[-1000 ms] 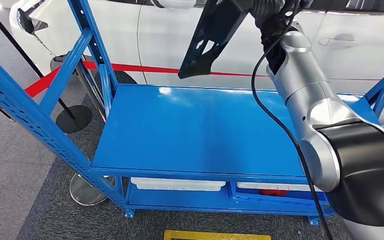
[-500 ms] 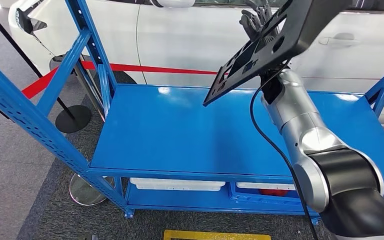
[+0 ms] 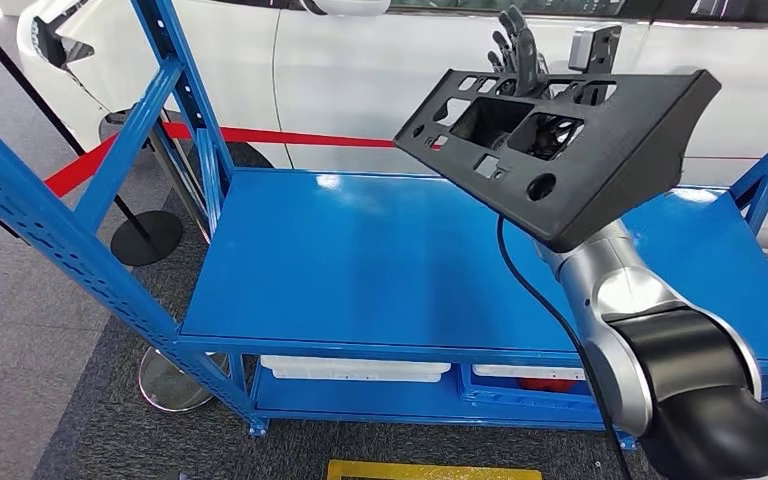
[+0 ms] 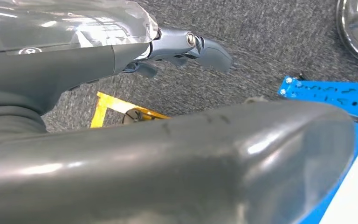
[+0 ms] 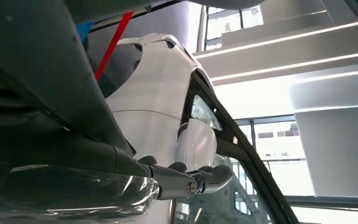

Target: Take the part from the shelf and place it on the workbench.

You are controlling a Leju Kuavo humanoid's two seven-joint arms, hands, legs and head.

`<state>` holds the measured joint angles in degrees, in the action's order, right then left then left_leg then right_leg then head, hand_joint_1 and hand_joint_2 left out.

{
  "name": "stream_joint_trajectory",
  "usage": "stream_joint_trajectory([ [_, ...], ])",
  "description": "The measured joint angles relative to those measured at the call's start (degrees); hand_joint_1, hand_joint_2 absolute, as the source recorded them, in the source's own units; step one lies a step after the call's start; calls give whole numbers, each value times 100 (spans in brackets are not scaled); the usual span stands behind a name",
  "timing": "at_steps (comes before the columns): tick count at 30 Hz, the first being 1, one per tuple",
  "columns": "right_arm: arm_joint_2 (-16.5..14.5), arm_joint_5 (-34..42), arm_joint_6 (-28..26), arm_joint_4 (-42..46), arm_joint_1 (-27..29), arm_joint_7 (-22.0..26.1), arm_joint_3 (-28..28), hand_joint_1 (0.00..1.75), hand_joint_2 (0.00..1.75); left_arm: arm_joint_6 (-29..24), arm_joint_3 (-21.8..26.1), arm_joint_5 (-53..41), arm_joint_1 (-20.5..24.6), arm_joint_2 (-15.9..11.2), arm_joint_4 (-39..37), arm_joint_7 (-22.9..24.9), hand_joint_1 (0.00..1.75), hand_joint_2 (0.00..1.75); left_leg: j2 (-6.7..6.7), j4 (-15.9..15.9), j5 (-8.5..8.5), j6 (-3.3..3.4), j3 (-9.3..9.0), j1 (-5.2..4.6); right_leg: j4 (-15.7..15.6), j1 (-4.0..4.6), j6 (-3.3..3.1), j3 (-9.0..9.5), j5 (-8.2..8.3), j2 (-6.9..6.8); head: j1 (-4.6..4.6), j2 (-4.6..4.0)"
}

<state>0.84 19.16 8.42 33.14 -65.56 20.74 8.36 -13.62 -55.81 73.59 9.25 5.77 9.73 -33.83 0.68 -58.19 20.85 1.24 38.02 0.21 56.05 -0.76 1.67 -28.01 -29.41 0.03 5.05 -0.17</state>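
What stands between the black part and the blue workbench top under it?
Nothing visible. The right hand holds the black part in the air above the blue workbench top, and the surface below it is bare. The white car stands behind the bench, out of the path.

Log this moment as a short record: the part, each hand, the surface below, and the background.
part: black panel with cutouts, held tilted in the air above the blue shelf top
right hand: right hand holds the panel from behind, fingers showing above its edge
left hand: left hand hangs over grey carpet, holding nothing
lower shelf: white trays
background: white car, red barrier band
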Motion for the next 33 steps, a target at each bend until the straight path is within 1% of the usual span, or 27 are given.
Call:
stream_joint_trajectory([
  [14,40,2,-51,0,92,-44,116,0,0,33,136,63,-25,9,0,-20,0,0,1,-1,0,0,0,0,0,0,0,-1,0,0,0,0],
  [21,113,7,-21,0,135,-60,128,0,0,191,143,5,12,8,0,-114,0,0,1,-1,0,0,0,0,0,0,0,-1,0,0,0,0],
  [26,179,54,34,-1,135,-118,128,0,0,43,143,-97,39,9,0,-166,0,0,1,-1,0,0,0,0,0,0,0,0,0,0,0,0],
  [30,224,67,50,-11,134,-120,129,0,0,-93,143,-245,63,9,0,-273,0,175,1,-1,0,0,0,0,0,0,0,0,0,0,0,0],
  [33,259,68,74,-21,134,-120,131,0,0,-152,141,-313,86,9,0,-322,0,175,1,-1,0,0,0,0,0,0,0,0,0,0,0,0],
])
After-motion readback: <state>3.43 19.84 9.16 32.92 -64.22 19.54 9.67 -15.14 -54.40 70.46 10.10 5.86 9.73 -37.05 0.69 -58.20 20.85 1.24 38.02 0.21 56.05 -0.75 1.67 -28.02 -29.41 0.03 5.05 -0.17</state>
